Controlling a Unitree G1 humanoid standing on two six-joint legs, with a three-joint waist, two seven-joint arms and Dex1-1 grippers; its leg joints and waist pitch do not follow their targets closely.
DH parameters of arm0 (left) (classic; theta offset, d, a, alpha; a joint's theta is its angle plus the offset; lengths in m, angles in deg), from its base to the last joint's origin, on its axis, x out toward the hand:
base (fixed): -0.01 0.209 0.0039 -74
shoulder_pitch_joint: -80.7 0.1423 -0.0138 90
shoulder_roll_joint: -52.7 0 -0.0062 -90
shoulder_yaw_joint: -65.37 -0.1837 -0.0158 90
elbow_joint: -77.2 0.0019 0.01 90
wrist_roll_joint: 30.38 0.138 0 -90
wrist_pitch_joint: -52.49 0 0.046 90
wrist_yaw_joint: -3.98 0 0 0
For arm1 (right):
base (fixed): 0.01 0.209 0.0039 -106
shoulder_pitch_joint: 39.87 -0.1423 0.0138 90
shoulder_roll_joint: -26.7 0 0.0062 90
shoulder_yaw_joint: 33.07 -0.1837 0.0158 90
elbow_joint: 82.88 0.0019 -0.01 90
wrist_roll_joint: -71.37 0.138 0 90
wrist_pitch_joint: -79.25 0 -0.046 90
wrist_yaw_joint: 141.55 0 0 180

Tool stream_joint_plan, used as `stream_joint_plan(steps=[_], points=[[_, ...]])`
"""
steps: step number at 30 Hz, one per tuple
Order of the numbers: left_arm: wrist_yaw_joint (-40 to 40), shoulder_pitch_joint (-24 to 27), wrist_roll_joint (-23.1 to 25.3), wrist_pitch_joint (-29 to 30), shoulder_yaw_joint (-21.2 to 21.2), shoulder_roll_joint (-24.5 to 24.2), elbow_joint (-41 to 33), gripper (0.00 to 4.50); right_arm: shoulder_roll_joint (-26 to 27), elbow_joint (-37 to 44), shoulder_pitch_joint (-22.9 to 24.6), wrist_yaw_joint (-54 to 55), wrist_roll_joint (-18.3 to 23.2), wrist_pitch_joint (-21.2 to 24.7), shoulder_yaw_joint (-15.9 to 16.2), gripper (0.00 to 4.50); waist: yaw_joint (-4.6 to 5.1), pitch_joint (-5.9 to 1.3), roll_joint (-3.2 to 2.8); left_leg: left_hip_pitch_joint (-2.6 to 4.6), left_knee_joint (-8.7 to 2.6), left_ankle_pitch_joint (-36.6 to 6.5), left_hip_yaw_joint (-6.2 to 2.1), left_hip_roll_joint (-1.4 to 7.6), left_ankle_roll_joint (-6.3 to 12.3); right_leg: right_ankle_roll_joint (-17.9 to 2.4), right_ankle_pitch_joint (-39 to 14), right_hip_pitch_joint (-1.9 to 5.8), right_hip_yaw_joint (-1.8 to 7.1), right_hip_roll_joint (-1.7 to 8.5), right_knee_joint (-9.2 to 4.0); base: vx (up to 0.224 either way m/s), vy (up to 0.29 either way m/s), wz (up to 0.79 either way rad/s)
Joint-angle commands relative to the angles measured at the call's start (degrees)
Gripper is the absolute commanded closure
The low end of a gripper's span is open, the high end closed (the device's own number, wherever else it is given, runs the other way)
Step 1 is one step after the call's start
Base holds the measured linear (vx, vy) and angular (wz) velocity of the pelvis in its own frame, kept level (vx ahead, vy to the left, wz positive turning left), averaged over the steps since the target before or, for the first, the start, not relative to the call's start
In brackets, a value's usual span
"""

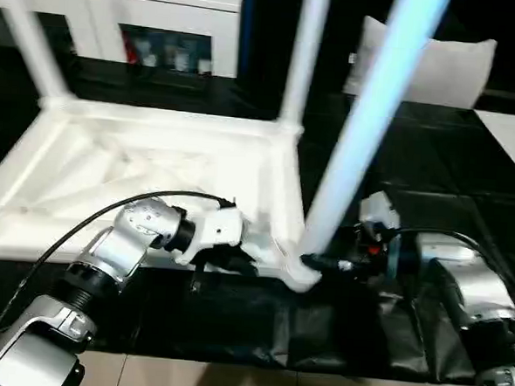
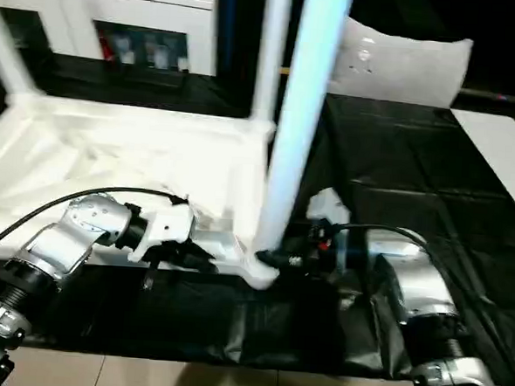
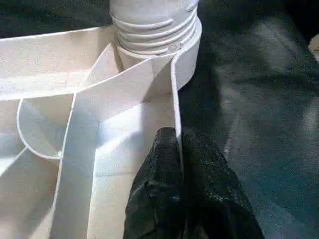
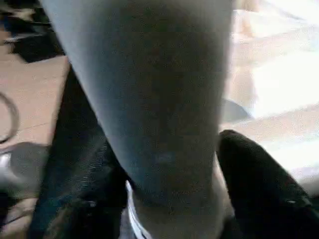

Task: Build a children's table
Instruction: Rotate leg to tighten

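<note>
The children's table (image 1: 154,165) lies upside down on a black-covered surface (image 1: 434,169), its ribbed underside facing up. Two white legs already stand in the far corner sockets: one at the far left (image 1: 30,43) and one at the far right (image 1: 305,56).

A third leg (image 1: 366,130) rises, leaning to the right, from the near right corner socket (image 1: 298,270) of the table top; the left wrist view shows its threaded end (image 3: 149,25) sitting in that socket.

The left gripper (image 1: 236,262) reaches in from the left to the near rim of the top, just left of that corner. Its black fingers (image 3: 169,199) are pressed together and clamped on the thin rim wall, one on each side (the wall runs up between them in the left wrist view).

The right gripper (image 1: 323,263) comes in from the right, level with the surface, at the base of the leaning leg. Its fingers (image 4: 259,189) stand apart on either side of the leg's lower end, close against it.

Beyond the surface stands a white cabinet with glass doors (image 1: 136,28), and a white cushion (image 1: 440,69) sits at the far right.
</note>
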State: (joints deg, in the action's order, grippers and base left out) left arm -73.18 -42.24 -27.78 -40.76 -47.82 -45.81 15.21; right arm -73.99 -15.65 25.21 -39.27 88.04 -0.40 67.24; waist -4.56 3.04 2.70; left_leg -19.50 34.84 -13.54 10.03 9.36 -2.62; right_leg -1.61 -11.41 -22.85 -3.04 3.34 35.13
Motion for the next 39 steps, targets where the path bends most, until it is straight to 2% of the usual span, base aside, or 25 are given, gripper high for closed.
stream_joint_plan(steps=[1,3,6,10,14,17,18,19,21,22,23,25,26,27,29,30,31,33,35,38,39], points=[[-3.83,0.22,1.87,-1.17,-4.69,0.68,0.35,4.5,-0.33,0.25,-0.86,-1.43,0.76,1.0,0.4,2.02,0.22,-3.37,0.28,0.07,-3.91,-0.8,-0.83,4.64,6.45,-16.53,-3.74,2.97,3.09,5.66,-3.01,0.0,0.0,0.0],[-3.92,0.04,1.88,-1.32,-4.76,0.78,0.55,4.5,-0.32,0.02,-0.94,-1.92,0.78,1.21,0.65,2.15,-0.18,-3.4,0.32,0.13,-3.9,-0.93,-0.79,4.57,5.71,-16.05,-4.4,2.97,3.16,5.74,-3.06,0.0,0.0,0.0],[-4.0,-0.46,1.89,-1.68,-4.53,1.1,1.21,4.5,-0.63,-0.3,-1.01,-3.08,1.01,1.61,1.07,2.27,-0.22,-3.42,0.34,0.12,-3.95,-1.0,-0.85,4.47,4.97,-15.56,-4.74,2.99,3.17,5.71,-3.12,0.0,0.0,0.0],[-3.26,-0.62,1.41,-1.45,-3.75,1.21,2.26,4.5,-0.98,0.66,-0.36,-3.93,1.75,3.01,0.57,2.37,-0.28,-3.44,0.35,0.09,-3.94,-1.02,-0.84,4.42,4.74,-15.26,-4.8,3.03,3.14,5.66,-3.16,0.0,0.0,0.0],[-1.05,0.01,0.74,-1.13,-2.4,1.84,2.26,4.5,0.01,2.84,0.85,-3.25,4.4,5.39,-1.26,2.39,-0.44,-3.47,0.48,0.09,-3.93,-0.82,-0.84,4.51,4.88,-15.2,-4.63,3.09,3.14,5.73,-3.12,0.0,0.0,0.0],[5.08,0.86,0.14,6.24,0.12,3.92,0.39,4.5,2.18,7.33,3.61,3.11,4.25,8.06,-1.38,2.39,-0.5,-3.39,0.66,0.19,-4.02,-0.44,-0.89,4.58,4.69,-15.12,-4.52,2.96,3.16,5.83,-3.1,0.0,0.0,0.0],[5.15,0.88,0.12,6.37,0.16,3.95,0.35,4.5,2.22,7.38,3.64,3.23,4.23,8.1,-1.38,2.39,-0.33,-3.28,0.73,-0.08,-4.13,-1.23,-0.96,4.37,4.34,-14.5,-6.87,3.1,3.14,5.88,-3.4,0.0,0.0,0.0],[5.85,1.03,-0.2,7.88,0.55,4.35,-0.28,4.5,2.99,7.83,3.82,5.17,3.83,8.62,-1.39,2.39,-0.27,-3.17,0.69,-0.01,-4.18,-2.16,-0.95,4.32,4.04,-14.08,-8.78,2.96,3.13,5.87,-3.71,0.0,0.0,0.0],[7.18,1.49,-1.24,11.43,1.32,5.63,-2.07,4.5,6.24,7.66,3.42,12.65,1.77,10.0,-1.87,2.39,0.28,-2.8,0.49,-0.05,-4.57,-5.28,-1.15,4.23,2.09,-12.02,-16.16,2.8,3.13,5.86,-4.52,0.0,0.0,0.0],[8.17,1.58,-1.29,12.81,1.44,6.41,-2.7,4.5,8.28,6.62,2.66,16.88,0.85,10.64,-2.5,2.39,0.52,-2.79,0.67,-0.11,-4.61,-6.57,-1.28,4.02,1.41,-10.31,-20.33,2.86,3.07,5.9,-5.02,0.0,0.0,0.0],[9.82,1.67,-1.31,15.05,1.62,7.66,-3.7,4.5,11.66,5.05,1.36,23.89,-0.64,11.99,-3.66,2.39,0.78,-2.82,0.27,-0.21,-4.75,-6.49,-1.43,4.16,0.73,-10.06,-20.67,2.86,3.15,5.95,-4.8,0.0,0.0,0.0],[15.35,0.73,0.36,18.41,1.89,10.94,-3.4,4.5,17.42,0.64,-1.86,36.29,-3.02,12.43,-6.06,2.39,2.72,-2.91,0.0,-0.72,-5.1,-7.13,-1.83,3.97,-1.52,-9.46,-21.43,2.95,2.84,5.72,-4.77,-0.027,-0.005,-0.07],[16.87,0.33,0.78,19.04,2.03,11.81,-3.0,4.5,18.63,-0.33,-2.61,38.92,-3.37,11.9,-6.63,2.39,3.24,-3.04,-0.04,-0.78,-4.99,-7.36,-1.94,3.81,-1.73,-9.08,-21.37,3.21,2.69,5.73,-4.99,0.0,0.0,0.0],[20.24,-0.56,1.66,20.35,2.38,13.73,-2.05,4.5,21.24,-2.43,-4.24,44.54,-4.01,10.72,-7.91,2.39,3.57,-3.03,-0.09,-0.62,-4.95,-7.3,-1.76,3.88,-1.85,-9.33,-20.79,2.94,2.78,5.74,-5.03,0.0,0.0,0.0],[23.85,-1.81,2.32,21.2,3.06,15.84,-0.42,4.5,23.37,-4.29,-5.76,48.75,-3.77,9.93,-9.25,2.39,4.03,-3.19,0.0,-0.57,-4.63,-7.31,-1.58,3.69,-1.34,-9.69,-20.18,2.95,2.74,5.78,-5.32,0.0,0.0,0.0],[25.34,-2.46,2.75,21.29,3.26,16.67,0.52,4.5,23.59,-4.86,-6.14,49.48,-4.77,9.12,-8.68,2.39,4.06,-3.14,0.05,-0.47,-4.47,-7.05,-1.36,3.58,-0.58,-9.89,-19.43,2.74,2.75,5.54,-5.47,0.0,0.0,0.0],[25.65,-2.61,2.85,21.31,3.29,16.84,0.73,4.5,23.59,-4.95,-6.19,49.55,-5.1,8.93,-8.46,2.39,3.91,-3.21,0.18,-0.51,-4.36,-6.22,-1.19,3.4,0.47,-10.05,-18.26,2.93,2.77,5.48,-5.45,0.0,0.0,0.0],[27.27,-3.24,3.9,21.05,3.42,17.07,1.64,4.5,23.92,-3.96,-5.53,47.56,-5.17,8.44,-8.79,1.85,3.56,-3.32,0.18,-0.68,-4.38,-4.24,-1.13,3.56,1.66,-10.69,-14.55,3.11,2.79,5.44,-5.08,0.0,0.0,0.0],[27.48,-3.25,4.46,21.04,3.53,16.8,1.66,4.5,24.33,-3.1,-5.03,46.24,-3.98,9.01,-10.03,1.72,3.44,-3.45,0.11,-0.7,-4.37,-2.86,-1.11,3.67,2.84,-11.61,-11.29,3.27,2.74,5.44,-4.7,0.0,0.0,0.0],[25.43,-2.43,5.1,18.83,3.19,14.67,1.06,4.5,21.45,-2.02,-3.47,42.66,-4.96,6.47,-8.74,1.31,3.35,-3.46,-0.07,-0.6,-4.42,-2.7,-1.18,3.97,3.55,-12.9,-8.95,3.21,2.5,5.41,-4.49,0.0,0.0,0.0],[24.38,-2.1,5.12,17.77,3.07,13.79,0.97,4.5,20.22,-1.59,-2.87,41.17,-4.67,5.77,-8.63,1.31,3.31,-3.47,0.07,-0.59,-4.39,-3.01,-1.1,3.95,3.78,-13.05,-8.65,3.28,2.58,5.4,-4.44,0.0,0.0,0.0]])
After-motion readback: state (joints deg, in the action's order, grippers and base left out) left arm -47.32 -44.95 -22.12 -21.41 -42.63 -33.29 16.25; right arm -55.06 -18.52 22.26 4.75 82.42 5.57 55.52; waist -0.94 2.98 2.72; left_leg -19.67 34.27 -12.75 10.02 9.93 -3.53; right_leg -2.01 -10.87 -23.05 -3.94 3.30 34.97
